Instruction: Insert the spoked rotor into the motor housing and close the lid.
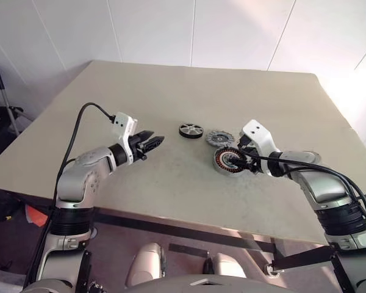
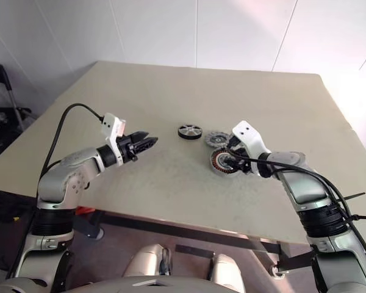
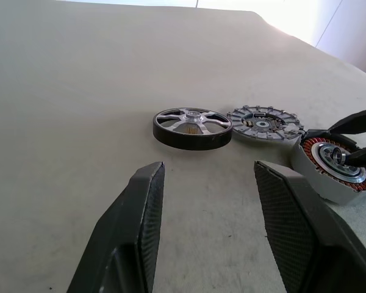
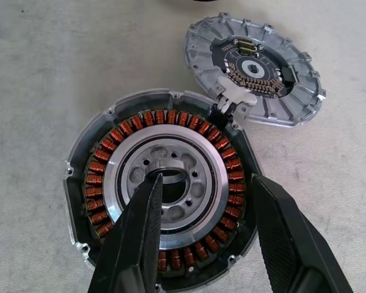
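since the spoked rotor [image 3: 193, 129] looks stiff and slick, the empty, half-open left gripper [image 1: 151, 143] should pinch its rim; right gripper [image 4: 202, 229] straddles the motor housing [image 4: 161, 201], open.

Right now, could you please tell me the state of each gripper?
Left gripper: open, holding nothing.
Right gripper: open, jaws over the motor housing, holding nothing.

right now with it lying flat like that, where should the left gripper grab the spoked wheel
Across the black outer rim of the spoked wheel, coming down from above with one finger on each side. It lies flat on the table, so the rim is the only edge to pinch. The grey lid sits close on one side, so keep the fingers off that side.
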Controlling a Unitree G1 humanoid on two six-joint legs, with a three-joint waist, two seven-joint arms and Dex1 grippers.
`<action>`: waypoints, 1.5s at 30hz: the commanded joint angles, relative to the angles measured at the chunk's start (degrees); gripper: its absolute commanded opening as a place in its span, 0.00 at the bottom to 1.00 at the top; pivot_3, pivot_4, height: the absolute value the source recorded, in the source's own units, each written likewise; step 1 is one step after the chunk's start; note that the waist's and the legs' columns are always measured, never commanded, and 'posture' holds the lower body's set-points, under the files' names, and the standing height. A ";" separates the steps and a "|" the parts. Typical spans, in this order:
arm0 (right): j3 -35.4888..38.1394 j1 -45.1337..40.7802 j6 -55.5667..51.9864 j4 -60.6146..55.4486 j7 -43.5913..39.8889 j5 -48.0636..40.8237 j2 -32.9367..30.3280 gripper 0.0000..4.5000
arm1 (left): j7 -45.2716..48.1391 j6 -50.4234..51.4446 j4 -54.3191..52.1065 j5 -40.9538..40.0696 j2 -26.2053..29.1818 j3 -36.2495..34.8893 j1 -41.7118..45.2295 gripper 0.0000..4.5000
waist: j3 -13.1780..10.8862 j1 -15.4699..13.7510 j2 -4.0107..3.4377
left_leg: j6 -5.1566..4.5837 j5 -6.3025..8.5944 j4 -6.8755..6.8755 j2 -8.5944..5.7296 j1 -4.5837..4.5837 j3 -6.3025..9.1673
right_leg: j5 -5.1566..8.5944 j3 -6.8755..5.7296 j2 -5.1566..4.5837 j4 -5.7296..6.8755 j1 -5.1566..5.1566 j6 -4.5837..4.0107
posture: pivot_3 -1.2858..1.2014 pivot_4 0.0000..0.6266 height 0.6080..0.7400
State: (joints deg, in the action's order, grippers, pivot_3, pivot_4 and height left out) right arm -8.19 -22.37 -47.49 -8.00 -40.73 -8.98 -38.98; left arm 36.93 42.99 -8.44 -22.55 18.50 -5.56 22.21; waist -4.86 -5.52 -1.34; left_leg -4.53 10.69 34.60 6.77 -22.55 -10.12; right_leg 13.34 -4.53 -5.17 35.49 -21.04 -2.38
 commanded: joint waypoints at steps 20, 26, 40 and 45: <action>0.75 -1.56 0.26 -5.37 -0.03 0.33 -2.54 0.61 | -0.11 -2.00 0.83 -1.19 1.47 1.91 1.63 0.55 | 0.00 0.00 0.00 | 0.02 -0.01 -0.01 0.00 0.08 0.00 | 0.00 0.01 0.00 -0.01 0.06 0.01 | 0.52 0.00 1.00; -0.18 -2.04 -0.50 -7.53 0.06 -1.14 -0.19 0.61 | 0.01 -2.20 1.12 -1.18 1.69 2.19 1.50 0.55 | 0.00 0.00 0.00 | 0.02 -0.01 -0.01 0.00 0.08 -0.01 | 0.00 0.00 0.00 -0.01 0.06 0.00 | 0.52 0.00 1.00; -2.98 -2.03 0.97 -4.15 0.08 0.35 2.51 0.61 | -0.33 -2.21 0.81 -1.25 2.09 2.07 1.06 0.55 | 0.00 0.01 0.00 | 0.03 -0.01 -0.01 0.00 0.08 0.00 | 0.00 0.01 0.01 0.00 0.07 0.00 | 0.52 0.00 1.00; -3.39 -2.17 2.33 -1.48 -0.18 1.07 1.90 0.61 | -0.57 -2.13 0.53 -1.27 2.01 2.10 0.82 0.55 | 0.00 0.02 0.01 | 0.03 -0.01 -0.01 0.00 0.09 0.00 | 0.00 0.01 0.01 0.00 0.07 0.00 | 0.52 0.00 1.00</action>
State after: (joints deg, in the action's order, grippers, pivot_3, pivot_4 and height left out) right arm -11.94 -23.56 -46.21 -9.70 -40.99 -8.84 -36.52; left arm 36.47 42.20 -6.37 -23.02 20.05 -3.01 22.37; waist -4.85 -5.50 -1.34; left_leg -4.50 10.67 34.59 6.77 -22.46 -10.12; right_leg 13.34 -4.53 -5.17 35.49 -20.97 -2.37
